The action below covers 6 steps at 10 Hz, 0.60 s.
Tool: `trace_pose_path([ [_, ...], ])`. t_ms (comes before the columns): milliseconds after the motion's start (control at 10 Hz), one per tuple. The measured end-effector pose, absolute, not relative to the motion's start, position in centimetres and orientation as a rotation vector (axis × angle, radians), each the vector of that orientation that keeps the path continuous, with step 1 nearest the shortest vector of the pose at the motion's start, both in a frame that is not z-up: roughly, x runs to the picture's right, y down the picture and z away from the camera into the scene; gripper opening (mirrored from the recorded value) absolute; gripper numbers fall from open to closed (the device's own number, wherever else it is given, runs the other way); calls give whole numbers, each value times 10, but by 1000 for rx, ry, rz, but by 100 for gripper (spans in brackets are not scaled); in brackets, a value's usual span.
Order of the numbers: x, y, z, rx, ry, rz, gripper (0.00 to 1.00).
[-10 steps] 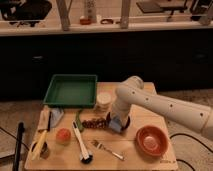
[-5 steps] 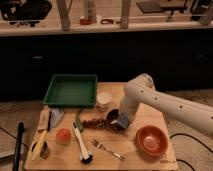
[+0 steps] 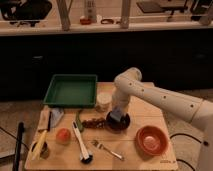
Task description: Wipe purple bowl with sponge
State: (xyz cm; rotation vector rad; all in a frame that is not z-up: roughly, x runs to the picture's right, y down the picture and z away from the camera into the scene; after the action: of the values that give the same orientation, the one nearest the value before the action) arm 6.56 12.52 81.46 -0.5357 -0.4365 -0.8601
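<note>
The purple bowl (image 3: 120, 123), small and near-black, sits in the middle of the wooden table (image 3: 145, 107). My gripper (image 3: 116, 116) points down into it from the white arm that reaches in from the right. It is shut on the sponge (image 3: 115, 117), a small light-blue block pressed onto the bowl's inside at its back part. The gripper and sponge hide much of the bowl's inside.
An orange-red bowl (image 3: 151, 140) stands right of the dark bowl. A green tray (image 3: 71, 91) is at the back left, with a white cup (image 3: 103, 101) beside it. A fork (image 3: 107, 149), a white-handled brush (image 3: 80, 142), an orange ball (image 3: 63, 135) and a blue-grey cloth (image 3: 56, 116) lie left.
The arm's elbow swung right, then back left, while the gripper stayed over the dark bowl, shifting slightly with the sponge. Nothing else moved.
</note>
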Motion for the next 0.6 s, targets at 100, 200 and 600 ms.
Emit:
trace_pose_path([
  [100,53,131,813,-539,-459,-885,0],
  [200,46,139,808,-543,-481,-903,0],
  [600,57,172,777,-540,-525,-920,0],
])
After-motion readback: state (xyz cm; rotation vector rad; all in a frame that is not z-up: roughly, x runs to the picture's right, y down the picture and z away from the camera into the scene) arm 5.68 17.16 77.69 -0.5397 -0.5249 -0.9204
